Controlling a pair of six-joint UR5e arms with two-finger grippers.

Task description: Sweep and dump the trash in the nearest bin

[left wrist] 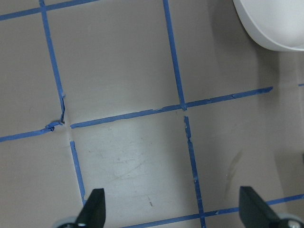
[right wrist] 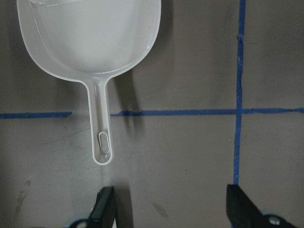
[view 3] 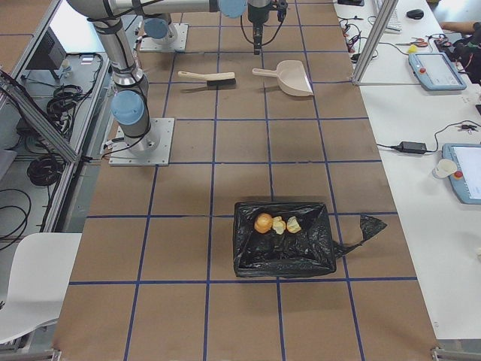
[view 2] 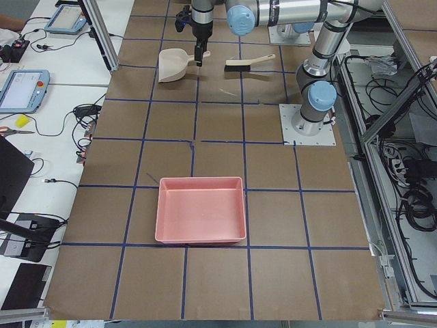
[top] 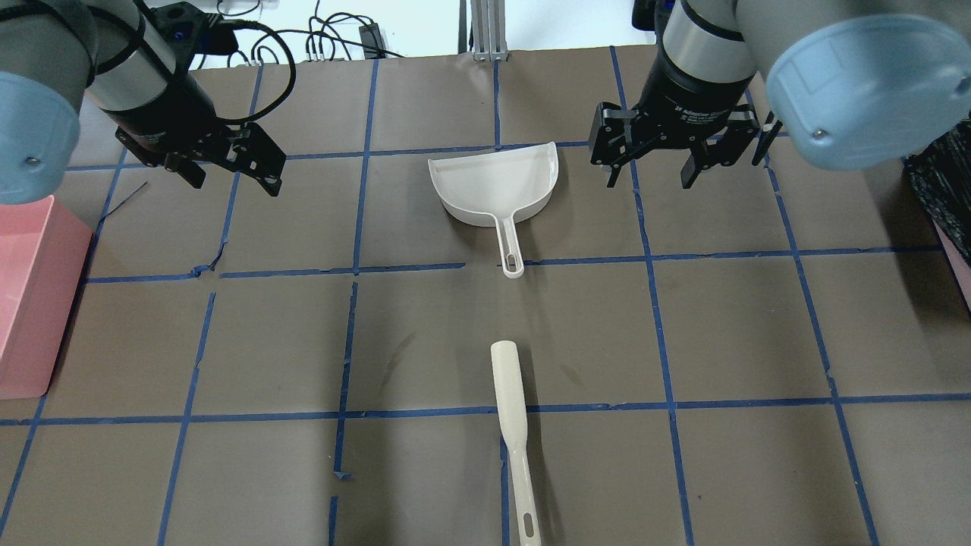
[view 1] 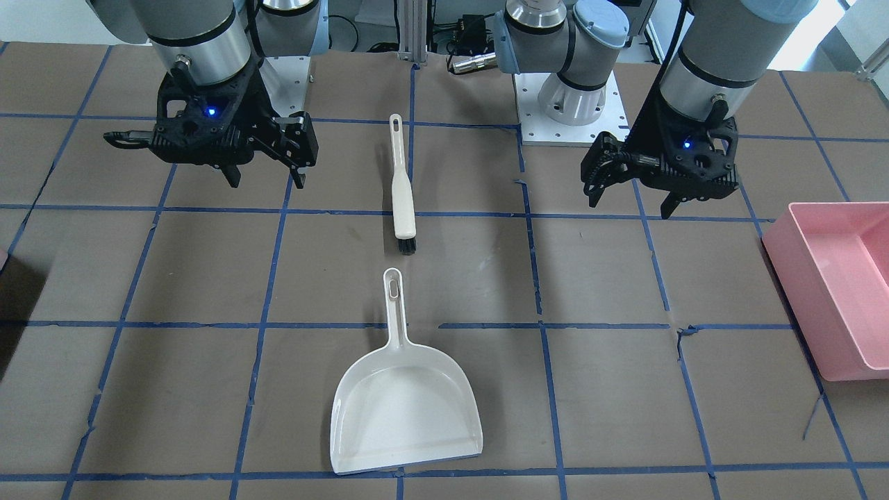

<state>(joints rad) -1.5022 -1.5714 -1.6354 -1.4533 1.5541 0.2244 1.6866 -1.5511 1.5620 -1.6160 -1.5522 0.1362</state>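
Trash point(view 3: 276, 223) sits in the black-lined bin point(view 3: 252, 259); dustpan point(top: 493, 186) and brush point(top: 510, 409) lie loose. Left gripper point(top: 234, 182) and right gripper point(top: 648, 180) hang spread, empty; I judge only parking remains.

Bright, even light from overhead; the dustpan point(view 1: 406, 410) and brush point(view 1: 403, 201) cast soft, faint shadows. A pale sheen lies on the table point(left wrist: 128, 161). Focus is sharp throughout.

A robotics lab: 2 industrial arms point(view 3: 129, 105) bolted through metal plates point(view 3: 161, 143) to a bench point(view 1: 208, 271) papered brown and gridded with blue tape point(view 1: 208, 324), teach pendants point(view 2: 20, 89) on white side desks point(view 2: 54, 61), cable bundles point(view 2: 413, 198) behind the arms, aluminium posts point(view 2: 100, 34) at the edges.
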